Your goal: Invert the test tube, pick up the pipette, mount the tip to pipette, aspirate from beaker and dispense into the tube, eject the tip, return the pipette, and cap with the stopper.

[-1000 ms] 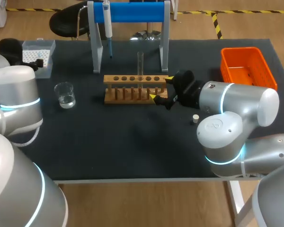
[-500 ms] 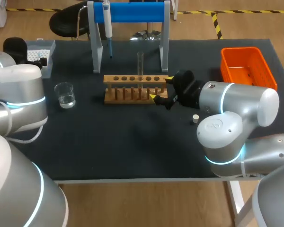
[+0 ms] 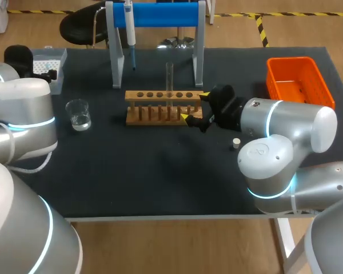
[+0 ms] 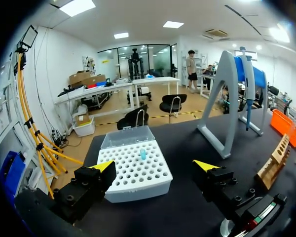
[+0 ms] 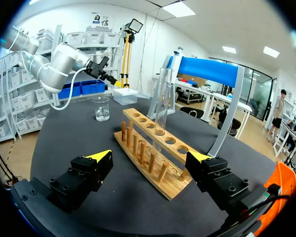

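Note:
A clear test tube (image 3: pixel 169 77) stands upright in the wooden rack (image 3: pixel 164 107). My right gripper (image 3: pixel 194 107) is open at the rack's right end, and in its wrist view the test tube (image 5: pixel 162 111) and rack (image 5: pixel 153 153) lie just ahead of its spread fingers (image 5: pixel 149 157). The pipette (image 3: pixel 129 28) hangs on the blue stand (image 3: pixel 160 14). My left gripper (image 4: pixel 154 167) is open over the near side of the white tip box (image 4: pixel 135 170), which holds one blue tip (image 4: pixel 143 154). The beaker (image 3: pixel 78 114) with liquid sits left of the rack. A small white stopper (image 3: pixel 236 143) lies by my right arm.
An orange bin (image 3: pixel 297 80) stands at the back right. The tip box (image 3: pixel 48 65) sits in the back left corner beside my left arm. The stand's legs (image 3: pixel 117 63) straddle the space behind the rack. Dark bare mat lies in front of the rack.
My left arm shifted back and slightly right toward the tip box in the first half second, then held still. The right arm has not moved.

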Action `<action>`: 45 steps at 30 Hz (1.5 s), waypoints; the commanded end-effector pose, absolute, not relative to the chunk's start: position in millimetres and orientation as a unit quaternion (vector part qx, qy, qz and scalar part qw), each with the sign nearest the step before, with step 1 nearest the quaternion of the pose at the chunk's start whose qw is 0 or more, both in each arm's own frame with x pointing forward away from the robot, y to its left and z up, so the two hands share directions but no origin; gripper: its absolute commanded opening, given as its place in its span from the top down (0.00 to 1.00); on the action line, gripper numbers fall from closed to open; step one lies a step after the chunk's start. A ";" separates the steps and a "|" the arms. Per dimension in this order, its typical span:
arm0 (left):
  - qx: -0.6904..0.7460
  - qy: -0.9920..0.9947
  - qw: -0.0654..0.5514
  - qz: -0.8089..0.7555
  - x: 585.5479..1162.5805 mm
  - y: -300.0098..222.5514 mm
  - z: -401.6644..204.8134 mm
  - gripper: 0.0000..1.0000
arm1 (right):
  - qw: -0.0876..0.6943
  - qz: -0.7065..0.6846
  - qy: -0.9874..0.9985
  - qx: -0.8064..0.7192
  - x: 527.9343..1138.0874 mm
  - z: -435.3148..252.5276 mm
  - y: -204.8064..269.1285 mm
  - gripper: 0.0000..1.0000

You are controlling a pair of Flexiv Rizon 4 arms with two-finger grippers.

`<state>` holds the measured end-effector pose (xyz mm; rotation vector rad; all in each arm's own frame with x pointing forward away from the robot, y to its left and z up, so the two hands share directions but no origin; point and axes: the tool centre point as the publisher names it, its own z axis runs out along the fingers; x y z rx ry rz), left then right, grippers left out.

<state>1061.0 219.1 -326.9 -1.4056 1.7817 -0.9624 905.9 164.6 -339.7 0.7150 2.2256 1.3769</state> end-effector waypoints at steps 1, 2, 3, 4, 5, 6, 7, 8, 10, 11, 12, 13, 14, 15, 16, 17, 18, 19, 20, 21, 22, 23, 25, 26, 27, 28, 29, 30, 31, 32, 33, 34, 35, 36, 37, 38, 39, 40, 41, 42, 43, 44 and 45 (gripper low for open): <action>-0.540 0.681 0.332 -0.367 1067.6 218.4 -331.9 0.00 | 0.212 0.496 0.802 0.258 905.7 -339.2 164.5 0.00; -0.541 0.681 0.331 -0.367 1069.7 218.6 -332.5 0.00 | 0.212 0.496 0.802 0.258 905.7 -339.2 164.5 0.00; -0.541 0.681 0.331 -0.367 1071.5 218.3 -333.2 0.00 | 0.212 0.496 0.802 0.258 905.7 -339.2 164.5 0.00; -0.542 0.681 0.331 -0.365 1073.4 218.3 -334.0 0.00 | 0.212 0.496 0.802 0.258 905.7 -339.2 164.5 0.00; -0.542 0.681 0.331 -0.365 1075.4 218.2 -334.3 0.00 | 0.212 0.496 0.802 0.258 905.7 -339.2 164.5 0.00; -0.542 0.681 0.331 -0.364 1077.3 218.1 -335.4 0.00 | 0.212 0.496 0.802 0.258 905.7 -339.2 164.5 0.00; -0.543 0.681 0.331 -0.363 1079.6 218.6 -336.3 0.00 | 0.212 0.496 0.802 0.258 905.7 -339.2 164.5 0.00; -0.544 0.680 0.331 -0.363 1081.4 218.9 -337.3 0.00 | 0.212 0.496 0.802 0.258 905.7 -339.2 164.5 0.00; -0.545 0.680 0.331 -0.363 1084.8 219.6 -339.1 0.00 | 0.212 0.496 0.802 0.258 905.7 -339.2 164.5 0.00; -0.545 0.679 0.331 -0.363 1086.5 219.9 -339.9 0.00 | 0.212 0.496 0.802 0.258 905.7 -339.2 164.5 0.00; -0.546 0.679 0.331 -0.363 1087.8 220.1 -340.5 0.00 | 0.212 0.496 0.802 0.258 905.7 -339.2 164.5 0.00; -0.546 0.679 0.331 -0.362 1090.2 220.9 -341.5 0.00 | 0.212 0.496 0.802 0.258 905.7 -339.2 164.5 0.00; -0.547 0.678 0.332 -0.362 1091.4 221.3 -341.9 0.00 | 0.212 0.496 0.802 0.258 905.7 -339.2 164.5 0.00; -0.547 0.678 0.332 -0.363 1093.4 221.6 -342.6 0.00 | 0.212 0.496 0.802 0.258 905.7 -339.2 164.5 0.00; -0.546 0.678 0.332 -0.362 1094.4 221.9 -343.0 0.00 | 0.212 0.496 0.802 0.258 905.7 -339.2 164.5 0.00; -0.546 0.677 0.333 -0.363 1095.9 222.5 -343.4 0.00 | 0.212 0.496 0.802 0.258 905.7 -339.2 164.5 0.00; -0.546 0.676 0.334 -0.365 1097.3 223.0 -343.8 0.00 | 0.212 0.496 0.802 0.258 905.7 -339.2 164.5 0.00; -0.546 0.675 0.334 -0.365 1098.8 223.6 -344.3 0.00 | 0.212 0.496 0.802 0.258 905.7 -339.2 164.5 0.00; -0.547 0.675 0.334 -0.366 1100.4 224.0 -344.9 0.00 | 0.212 0.496 0.802 0.258 905.7 -339.2 164.5 0.00; -0.547 0.673 0.336 -0.367 1101.8 224.3 -345.6 0.00 | 0.212 0.496 0.802 0.258 905.7 -339.2 164.5 0.00; -0.547 0.672 0.336 -0.369 1102.9 224.6 -346.0 0.00 | 0.212 0.496 0.802 0.258 905.7 -339.2 164.5 0.00; -0.547 0.672 0.335 -0.370 1104.8 225.0 -346.8 0.00 | 0.212 0.496 0.802 0.258 905.7 -339.2 164.5 0.00; -0.547 0.672 0.335 -0.370 1106.7 225.7 -348.0 0.00 | 0.212 0.496 0.802 0.258 905.7 -339.2 164.5 0.00; -0.548 0.671 0.334 -0.371 1108.0 226.1 -348.9 0.00 | 0.212 0.496 0.802 0.258 905.7 -339.2 164.5 0.00; -0.548 0.672 0.334 -0.371 1108.8 226.5 -349.6 0.00 | 0.212 0.496 0.802 0.258 905.7 -339.2 164.5 0.00; -0.548 0.671 0.334 -0.372 1109.5 226.9 -350.2 0.00 | 0.212 0.496 0.802 0.258 905.7 -339.2 164.5 0.00; -0.549 0.670 0.333 -0.373 1110.2 227.4 -351.0 0.00 | 0.212 0.496 0.802 0.258 905.7 -339.2 164.5 0.00; -0.550 0.670 0.332 -0.373 1110.8 227.7 -351.8 0.00 | 0.212 0.496 0.802 0.258 905.7 -339.2 164.5 0.00; -0.550 0.670 0.332 -0.372 1111.3 227.9 -352.7 0.00 | 0.212 0.496 0.802 0.258 905.7 -339.2 164.5 0.00; -0.550 0.670 0.331 -0.373 1111.7 228.2 -353.3 0.00 | 0.212 0.496 0.802 0.258 905.7 -339.2 164.5 0.00; -0.551 0.670 0.330 -0.372 1112.3 228.3 -354.0 0.00 | 0.212 0.496 0.802 0.258 905.7 -339.2 164.5 0.00; -0.551 0.670 0.330 -0.372 1112.5 228.4 -354.2 0.00 | 0.212 0.496 0.802 0.258 905.7 -339.2 164.5 0.00; -0.551 0.670 0.330 -0.373 1112.9 228.5 -354.2 0.00 | 0.212 0.496 0.802 0.258 905.7 -339.2 164.5 0.00; -0.551 0.670 0.330 -0.373 1113.6 228.7 -354.2 0.00 | 0.212 0.496 0.802 0.258 905.7 -339.2 164.5 0.00; -0.551 0.670 0.330 -0.373 1114.3 228.8 -354.1 0.00 | 0.212 0.496 0.802 0.258 905.7 -339.2 164.5 0.00; -0.550 0.670 0.330 -0.374 1114.9 228.9 -354.0 0.00 | 0.212 0.496 0.802 0.258 905.7 -339.2 164.5 0.00; -0.550 0.670 0.329 -0.374 1115.5 228.9 -353.9 0.00 | 0.212 0.496 0.802 0.258 905.7 -339.2 164.5 0.00; -0.549 0.671 0.329 -0.374 1116.2 228.8 -353.9 0.00 | 0.212 0.496 0.802 0.258 905.7 -339.2 164.5 0.00; -0.549 0.671 0.329 -0.374 1116.8 228.8 -353.9 0.00 | 0.212 0.496 0.802 0.258 905.7 -339.2 164.5 0.00; -0.549 0.671 0.329 -0.374 1117.3 228.8 -353.8 0.00 | 0.212 0.496 0.802 0.258 905.7 -339.2 164.5 0.00; -0.548 0.672 0.329 -0.374 1118.0 228.7 -353.9 0.02 | 0.212 0.496 0.802 0.258 905.7 -339.2 164.5 0.00; -0.548 0.672 0.329 -0.375 1118.6 228.6 -354.1 0.06 | 0.212 0.496 0.802 0.258 905.7 -339.2 164.5 0.00; -0.548 0.672 0.328 -0.375 1119.1 228.3 -354.4 0.09 | 0.212 0.496 0.802 0.258 905.7 -339.2 164.5 0.00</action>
